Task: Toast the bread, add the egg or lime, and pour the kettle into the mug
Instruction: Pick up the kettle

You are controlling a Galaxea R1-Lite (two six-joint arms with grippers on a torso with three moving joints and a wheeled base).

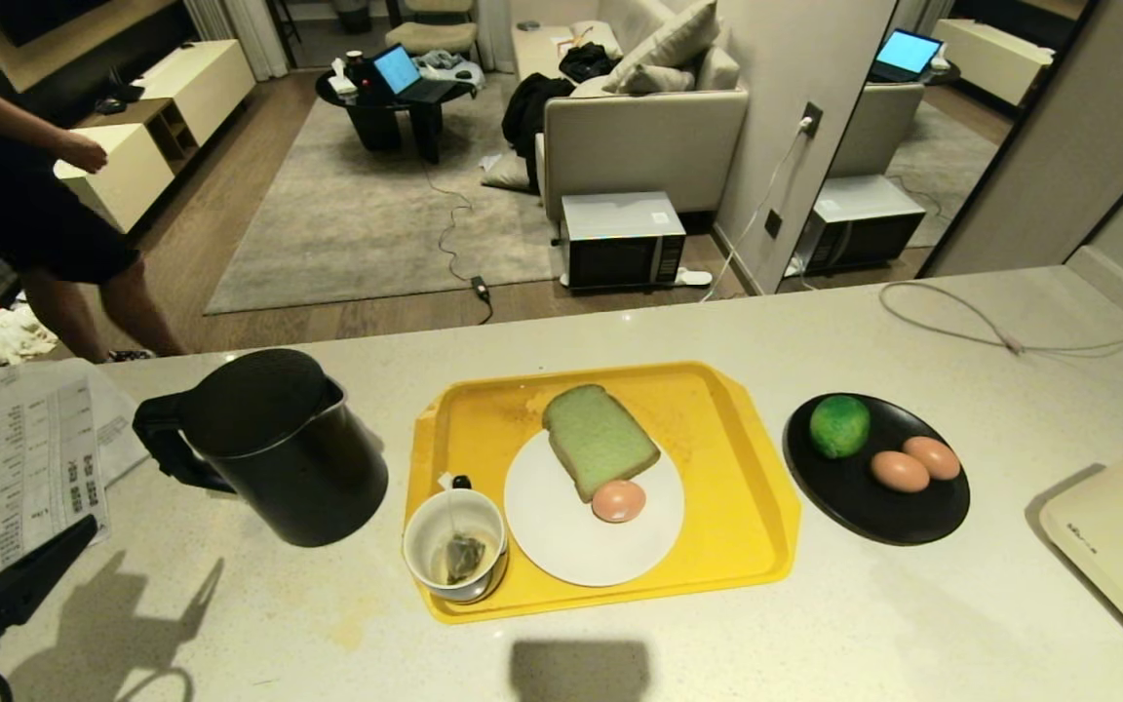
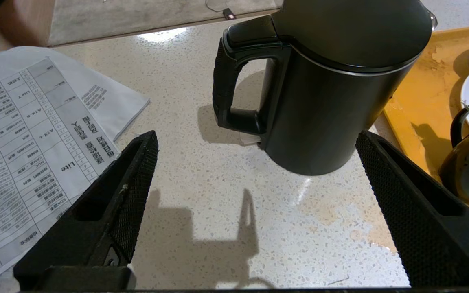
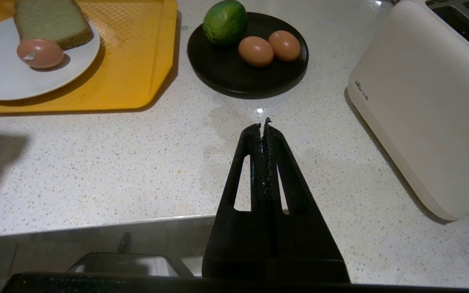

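Standing upright on the speckled surface [image 1: 815,624], just left of the yellow tray [image 1: 737,487]: kettle [image 1: 279,448], handle facing printed papers [image 1: 16,458]. Lying on the tray's white plate [image 1: 571,541]: bread [image 1: 600,439] touching an egg [image 1: 618,500]; mug [image 1: 454,546] alongside. Hovering near the kettle, spread wide: left gripper [image 2: 255,175]. Hanging pressed together: right gripper [image 3: 264,126]. Sitting rightward: toaster [image 3: 421,114].
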